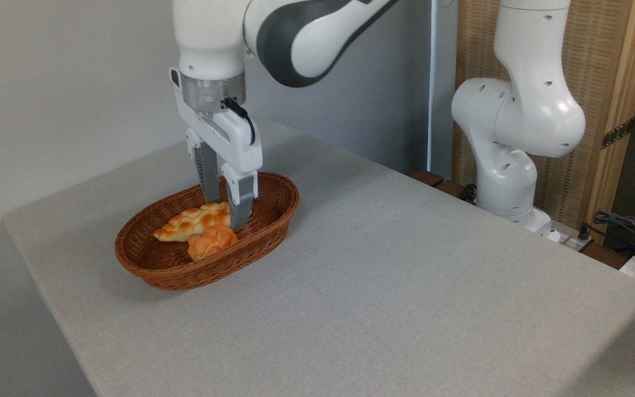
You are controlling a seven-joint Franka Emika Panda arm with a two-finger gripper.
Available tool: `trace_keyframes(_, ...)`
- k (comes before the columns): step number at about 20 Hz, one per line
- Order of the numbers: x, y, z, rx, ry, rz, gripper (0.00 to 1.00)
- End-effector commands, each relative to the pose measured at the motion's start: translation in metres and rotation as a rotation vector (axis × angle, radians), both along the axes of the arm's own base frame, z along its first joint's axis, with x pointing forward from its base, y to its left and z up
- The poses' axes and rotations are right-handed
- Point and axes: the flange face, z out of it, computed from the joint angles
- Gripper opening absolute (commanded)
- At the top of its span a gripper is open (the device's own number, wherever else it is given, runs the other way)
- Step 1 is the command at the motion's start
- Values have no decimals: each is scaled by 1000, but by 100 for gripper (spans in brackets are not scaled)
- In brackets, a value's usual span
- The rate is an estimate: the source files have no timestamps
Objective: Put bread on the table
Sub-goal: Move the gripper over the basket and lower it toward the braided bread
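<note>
Right now the gripper (225, 212) hangs spread over the right end of the bread (193, 221), which lies inside the basket (273, 212) on the table (405, 286). The loaf's long axis runs from 8 o'clock to 2 o'clock, and its middle sits toward 8 o'clock from the fingertips. A small bun (211, 241) touches its near side.

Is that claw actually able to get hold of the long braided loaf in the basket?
Probably yes. The open gripper is above the basket, fingers straddling the bread's right end; nothing covers it, though the bun sits close.
</note>
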Motion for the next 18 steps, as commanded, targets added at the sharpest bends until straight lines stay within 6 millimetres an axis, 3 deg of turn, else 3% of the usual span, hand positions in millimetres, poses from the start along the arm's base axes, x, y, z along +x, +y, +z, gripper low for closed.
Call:
trace_keyframes(1,-5,-42,-4,-27,-5,30,100)
trace_keyframes(6,-14,-87,-27,-31,16,-14,100)
trace_keyframes(18,0,-94,-66,-25,30,-39,100)
